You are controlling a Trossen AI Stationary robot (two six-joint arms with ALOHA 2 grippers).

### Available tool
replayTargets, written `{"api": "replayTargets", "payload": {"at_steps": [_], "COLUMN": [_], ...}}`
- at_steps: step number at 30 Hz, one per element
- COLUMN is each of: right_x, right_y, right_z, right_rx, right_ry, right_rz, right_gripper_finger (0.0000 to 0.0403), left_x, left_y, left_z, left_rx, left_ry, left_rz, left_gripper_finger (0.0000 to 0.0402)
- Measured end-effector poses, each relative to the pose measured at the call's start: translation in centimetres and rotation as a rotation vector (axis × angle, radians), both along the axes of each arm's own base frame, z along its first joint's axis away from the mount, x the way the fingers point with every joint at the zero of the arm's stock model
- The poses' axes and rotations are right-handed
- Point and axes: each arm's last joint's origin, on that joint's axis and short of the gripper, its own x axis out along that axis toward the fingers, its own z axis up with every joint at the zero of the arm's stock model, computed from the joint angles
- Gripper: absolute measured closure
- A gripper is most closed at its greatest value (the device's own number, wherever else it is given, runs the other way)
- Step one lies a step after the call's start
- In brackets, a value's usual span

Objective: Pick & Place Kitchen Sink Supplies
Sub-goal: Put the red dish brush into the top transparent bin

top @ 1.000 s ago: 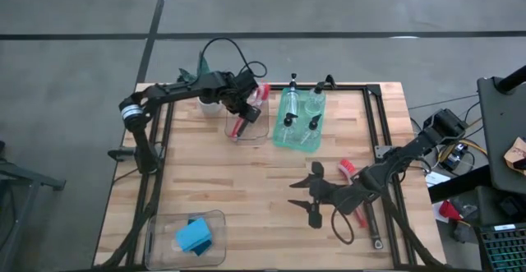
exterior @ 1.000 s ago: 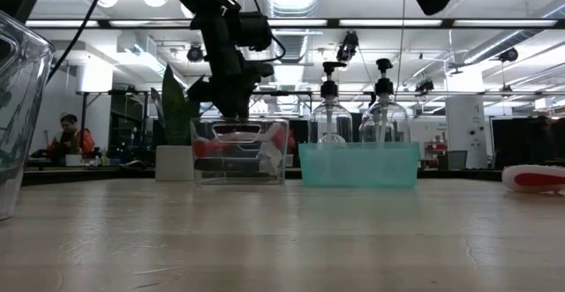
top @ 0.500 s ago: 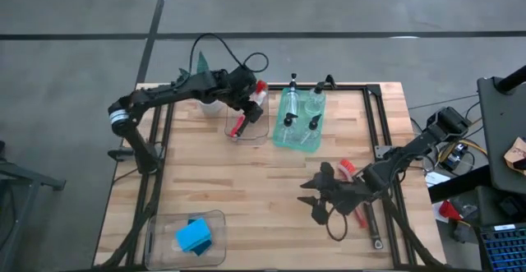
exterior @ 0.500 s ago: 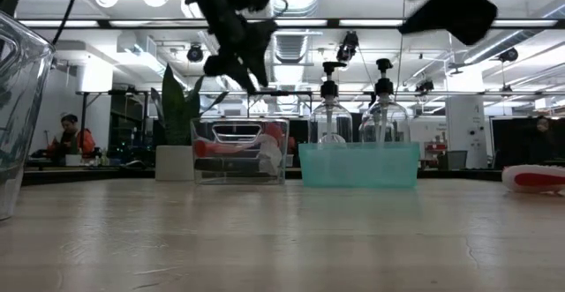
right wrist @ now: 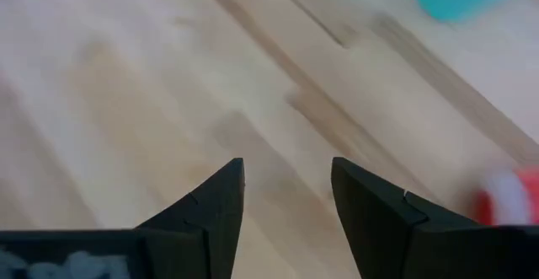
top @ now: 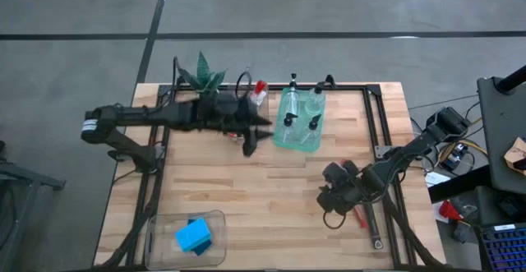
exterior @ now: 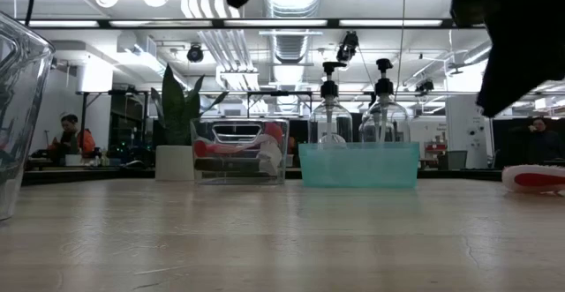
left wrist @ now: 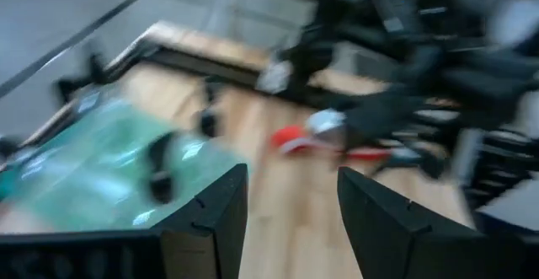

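Red brush [top: 348, 170] on counter [top: 246, 190] near right gripper [top: 330, 196]; I see its jaws parted, empty. Left gripper [top: 255, 137] above clear bin, jaws apart, holding nothing.

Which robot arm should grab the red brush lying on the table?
The right one, probably. Its gripper hangs beside the red brush on the table's right side, fingers open and empty. The left gripper is farther off, near the green bin.

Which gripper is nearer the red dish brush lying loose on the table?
Right. The right gripper hangs just beside the red dish brush; the left gripper is across the table by the green bin.
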Motion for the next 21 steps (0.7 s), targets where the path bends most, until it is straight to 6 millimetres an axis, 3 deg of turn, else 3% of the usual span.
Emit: {"api": "replayTargets", "payload": {"at_steps": [5, 10, 21], "right_x": [-1.0, -1.4, -1.9], "right_y": [-0.7, -1.2, -1.1], "right_z": [-0.7, -1.6, -3.3], "right_rx": [-0.007, -0.005, 0.045], "right_ry": [0.118, 0.261, 0.514], "right_rz": [-0.132, -0.205, -0.263], "right_gripper_finger": [0.0236, 0.0243, 0.0255], "left_x": [-0.6, -1.1, -1.7], "left_y": [-4.0, -6.7, -9.0], "left_z": [-0.7, -1.9, -4.2], "left_rx": [0.03, 0.046, 0.052], "left_ry": [-0.205, -0.347, -0.388], "left_rz": [-0.138, -0.23, -0.307], "left_gripper_finger": [0.0227, 0.0227, 0.0227]}}
